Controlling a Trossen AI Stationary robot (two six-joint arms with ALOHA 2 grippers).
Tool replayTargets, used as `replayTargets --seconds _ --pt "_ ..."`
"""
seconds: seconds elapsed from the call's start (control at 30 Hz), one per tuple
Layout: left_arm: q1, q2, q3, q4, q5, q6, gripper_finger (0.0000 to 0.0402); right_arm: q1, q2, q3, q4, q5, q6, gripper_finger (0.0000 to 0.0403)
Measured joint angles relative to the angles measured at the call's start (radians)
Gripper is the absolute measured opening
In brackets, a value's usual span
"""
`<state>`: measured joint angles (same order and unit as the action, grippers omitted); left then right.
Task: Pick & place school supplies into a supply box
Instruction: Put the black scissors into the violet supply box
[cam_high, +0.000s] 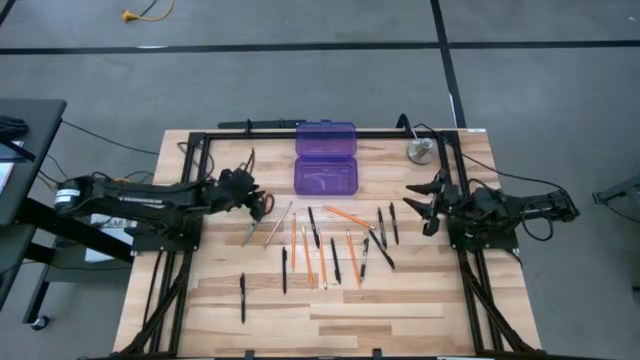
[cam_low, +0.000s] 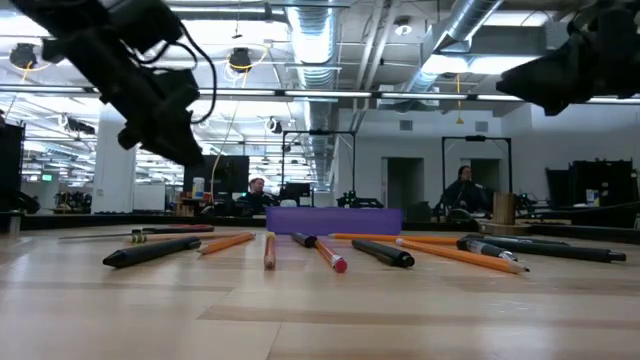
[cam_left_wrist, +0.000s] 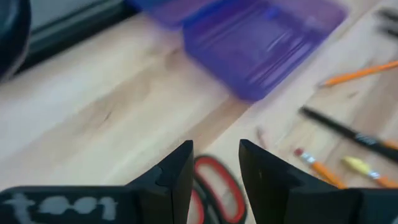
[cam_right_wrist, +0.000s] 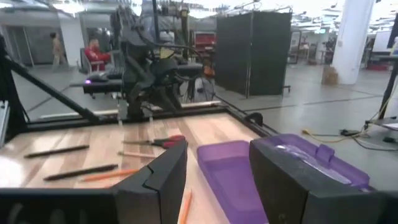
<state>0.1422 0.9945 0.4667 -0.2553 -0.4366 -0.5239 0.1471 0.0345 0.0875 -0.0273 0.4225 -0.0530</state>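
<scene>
Our left gripper (cam_left_wrist: 216, 163) hangs with fingers parted just above the red-handled scissors (cam_left_wrist: 217, 190); ahead lies the purple box (cam_left_wrist: 261, 43), pencils (cam_left_wrist: 357, 73) off to its side.

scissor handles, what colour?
Red. The scissors show best in the left wrist view, just beyond the left end effector.

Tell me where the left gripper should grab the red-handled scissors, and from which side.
Probably from straight above. The scissors lie flat on the table, beside the open left gripper. Close the fingers across the neck where the red loops meet the blades, since it looks like the narrowest part. The loops themselves look too wide.
</scene>
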Motion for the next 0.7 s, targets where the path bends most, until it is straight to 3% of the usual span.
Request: replayTargets --seconds 0.17,0.4,0.7 --pt "0.009 0.105 0.091 -0.131 0.077 -0.059 0.0116 0.001 0.0 0.0 -0.049 -0.019 -0.008 0.0169" --pt "0.009 0.202 0.185 -0.229 0.217 0.008 0.0116 0.001 0.071 0.01 -0.1 -0.261 0.055 0.0169" --pt "0.009 0.237 0.223 -0.293 0.273 0.062 0.0116 0.001 0.28 0.083 -0.164 -0.267 0.124 0.0169"
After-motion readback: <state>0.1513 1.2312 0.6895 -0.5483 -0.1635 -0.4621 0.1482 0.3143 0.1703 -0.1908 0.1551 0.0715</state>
